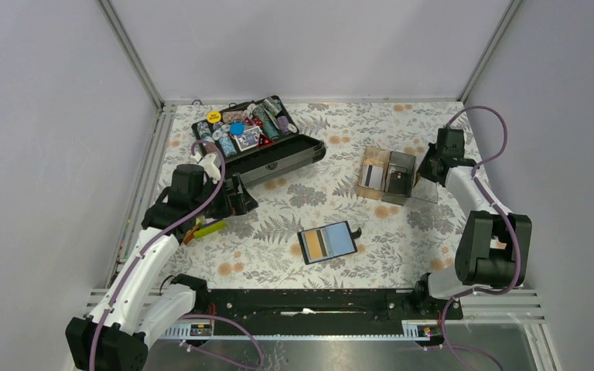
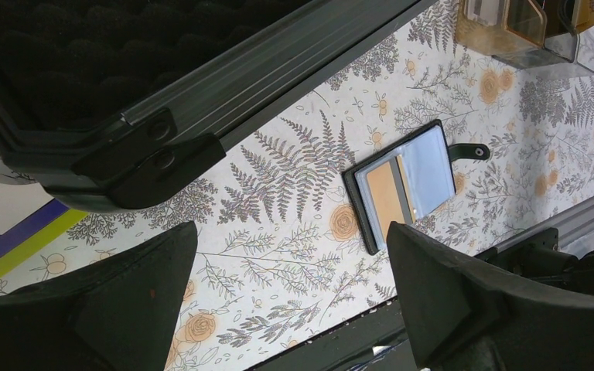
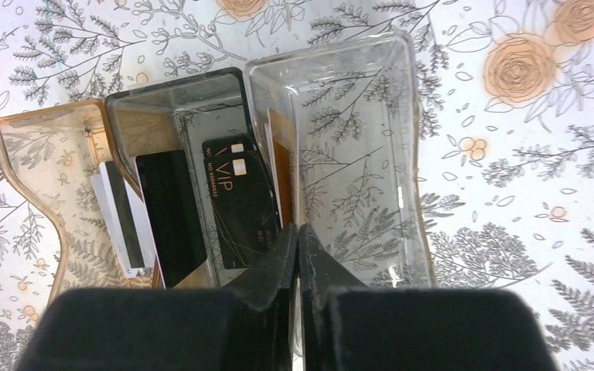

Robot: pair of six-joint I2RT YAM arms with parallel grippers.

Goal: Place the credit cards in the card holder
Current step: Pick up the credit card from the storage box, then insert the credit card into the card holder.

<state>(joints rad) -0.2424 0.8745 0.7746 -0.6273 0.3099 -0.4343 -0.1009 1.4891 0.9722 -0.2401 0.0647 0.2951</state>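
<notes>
The right gripper (image 3: 300, 232) is pressed together to a slit over the clear acrylic tray (image 3: 329, 48), right at the near end of the orange card (image 3: 281, 166) that stands on edge against the partition of the clear compartment. A pinch on that card's edge is judged likely, since a thin card leaves the jaws almost closed, but whether card or partition is caught cannot be told. The cards are stored upright in the tray, so only edges are offered and a pinch from above is called for. A black VIP card (image 3: 240, 201) and a plain black card (image 3: 172, 216) are leaned in the smoked middle compartment, and a white card with a dark stripe (image 3: 120, 220) is stood in the tan one. The card holder (image 1: 340, 239) is laid open and flat on the floral table cover (image 1: 278, 224), between the two arms toward the near edge, well apart from the tray. A tan card with a dark stripe (image 1: 312, 246) appears tucked in one side, and the blue-grey pocket beside it is turned face up so a card can be slid in. The left gripper (image 2: 291, 239) is spread wide with nothing between its fingers, just beside the black chip case (image 1: 294, 158). It is judged parked clear of the work, with the holder kept in its camera's sight.
</notes>
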